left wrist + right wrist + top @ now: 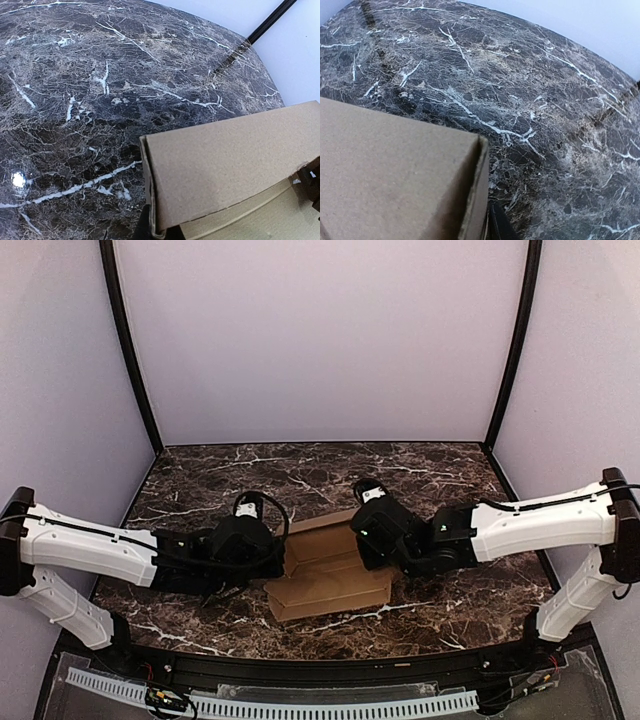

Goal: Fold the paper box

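Robot test booth, lab-type rig. Dark marble-patterned table [420,475] closed in behind and on both sides by plain pale lilac panels [320,340]; black posts [128,350] at its far corners. Two white-and-black arms [90,550] bolted at its near edge, a perforated white strip [300,705] just below that edge.

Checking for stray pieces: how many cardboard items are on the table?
1: the paper box, lying between the left arm and right arm; scraps beneath them could be hidden.
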Controlling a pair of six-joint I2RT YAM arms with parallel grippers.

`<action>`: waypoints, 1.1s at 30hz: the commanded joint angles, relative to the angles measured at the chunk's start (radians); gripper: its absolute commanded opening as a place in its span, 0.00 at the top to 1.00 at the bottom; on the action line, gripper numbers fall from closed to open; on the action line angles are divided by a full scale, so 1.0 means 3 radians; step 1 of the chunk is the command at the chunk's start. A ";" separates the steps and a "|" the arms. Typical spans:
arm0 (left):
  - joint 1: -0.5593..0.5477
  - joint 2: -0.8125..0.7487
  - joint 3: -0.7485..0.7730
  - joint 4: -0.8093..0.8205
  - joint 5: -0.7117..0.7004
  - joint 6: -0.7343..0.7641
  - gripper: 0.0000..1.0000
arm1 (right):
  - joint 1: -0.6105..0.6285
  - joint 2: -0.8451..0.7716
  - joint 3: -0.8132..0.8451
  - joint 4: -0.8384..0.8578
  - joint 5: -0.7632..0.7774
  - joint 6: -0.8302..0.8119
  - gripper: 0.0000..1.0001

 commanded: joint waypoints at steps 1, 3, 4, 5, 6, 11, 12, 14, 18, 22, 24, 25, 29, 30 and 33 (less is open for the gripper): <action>-0.0021 -0.0084 -0.0072 0.0044 -0.0039 -0.0057 0.99 | 0.0005 -0.0031 0.0030 0.0117 -0.0041 0.0107 0.77; -0.0021 -0.0096 -0.0070 0.0041 -0.0058 -0.0046 0.99 | 0.0006 -0.0044 -0.0013 0.0143 -0.0073 0.0135 0.76; -0.0021 -0.0104 -0.0063 0.0042 -0.0060 -0.0041 0.99 | 0.0006 -0.0053 -0.0031 0.0162 -0.0085 0.0143 0.76; -0.0021 -0.0103 -0.0057 0.0041 -0.0062 -0.0028 0.99 | 0.0006 -0.0068 -0.0042 0.0179 -0.0090 0.0145 0.79; -0.0021 -0.0096 -0.0044 0.0040 -0.0065 -0.0022 0.99 | 0.0006 -0.0082 -0.0061 0.0193 -0.0096 0.0143 0.89; -0.0022 -0.0081 -0.0031 0.0031 -0.0058 -0.0037 0.99 | 0.0006 -0.0109 -0.0065 0.0224 -0.0098 0.0096 1.00; -0.0022 -0.0079 -0.0031 0.0031 -0.0058 -0.0039 0.99 | 0.0006 -0.0109 -0.0067 0.0224 -0.0098 0.0094 1.00; -0.0021 -0.0081 -0.0032 0.0034 -0.0061 -0.0041 0.99 | 0.0009 -0.0110 -0.0064 0.0224 -0.0098 0.0090 1.00; -0.0021 -0.0082 -0.0032 0.0026 -0.0068 -0.0050 0.99 | 0.0016 -0.0103 -0.0049 0.0229 -0.0098 0.0079 1.00; -0.0021 -0.0076 -0.0032 0.0024 -0.0076 -0.0052 0.99 | 0.0021 -0.0112 -0.0024 0.0229 -0.0098 0.0076 0.94; -0.0021 -0.0066 -0.0032 0.0023 -0.0082 -0.0059 0.99 | 0.0027 -0.0113 -0.0001 0.0234 -0.0098 0.0067 0.85; -0.0023 -0.0056 -0.0032 0.0023 -0.0083 -0.0061 0.99 | 0.0030 -0.0117 0.0015 0.0235 -0.0101 0.0062 0.81; -0.0021 -0.0023 -0.0025 0.0024 -0.0080 -0.0067 0.99 | 0.0037 -0.0136 0.0053 0.0250 -0.0124 0.0041 0.67; -0.0021 -0.0012 -0.0026 0.0027 -0.0078 -0.0065 0.99 | 0.0037 -0.0142 0.0066 0.0250 -0.0127 0.0038 0.64; -0.0021 0.0011 -0.0013 0.0026 -0.0078 -0.0055 0.99 | 0.0039 -0.0171 0.0098 0.0255 -0.0129 0.0024 0.60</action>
